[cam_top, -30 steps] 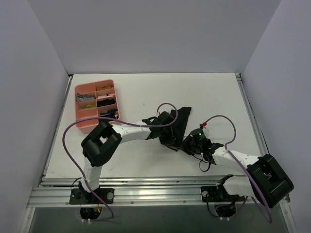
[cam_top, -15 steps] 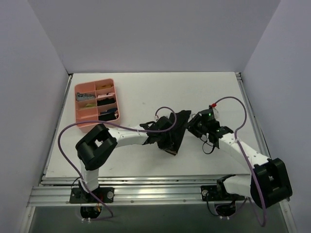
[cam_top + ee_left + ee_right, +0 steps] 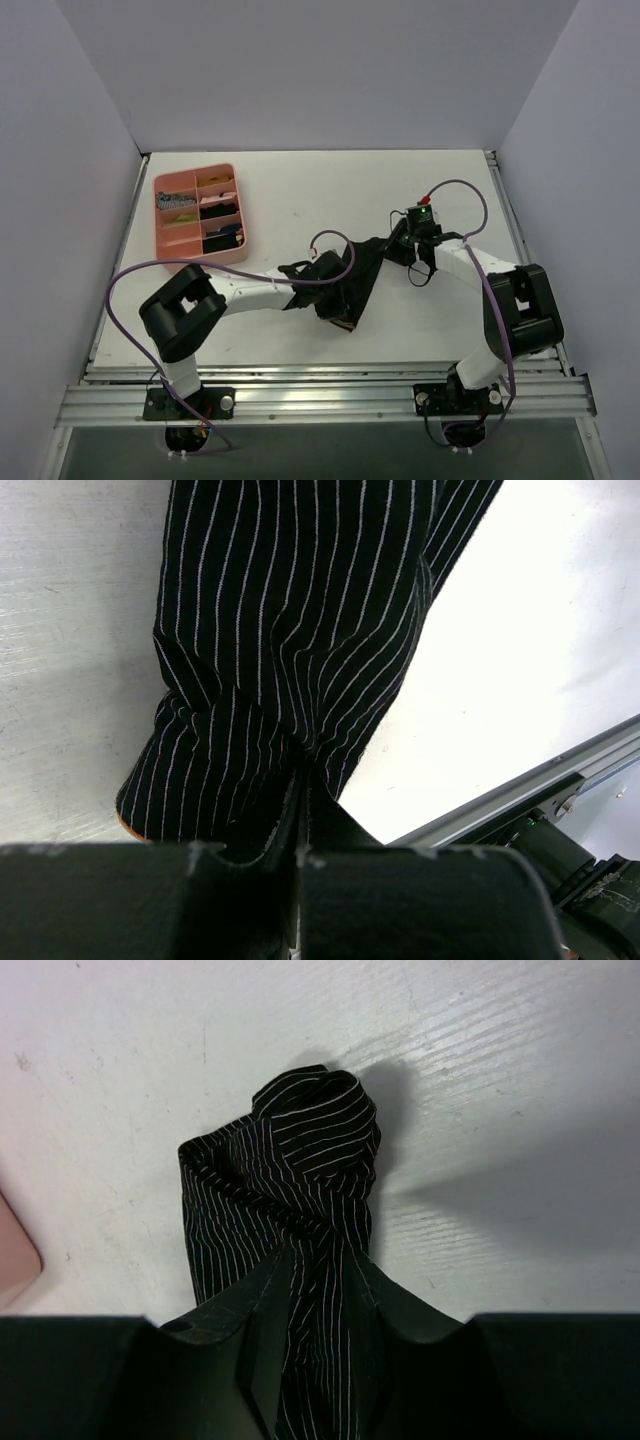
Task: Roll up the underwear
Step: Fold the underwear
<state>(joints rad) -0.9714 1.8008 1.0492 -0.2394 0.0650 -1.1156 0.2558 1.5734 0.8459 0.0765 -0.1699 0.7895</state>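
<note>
My left tool (image 3: 302, 795) is pinched tight on the near end of the underwear (image 3: 366, 268). Right tool (image 3: 315, 1290) is at the far end, jaws partway apart. It lies mid-tabletop (image 3: 300, 190), between both.

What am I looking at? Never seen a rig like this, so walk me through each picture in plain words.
Two robot arms sit bolted to a white table. The wide picture looks down from above; the other two come from cameras on each wrist. A pink divided tray stands at the far left. Between the arms lies black pinstriped underwear. The left hand is shut, pinching one end; the right hand is partly open at the bunched other end and does not grip it yet.
</note>
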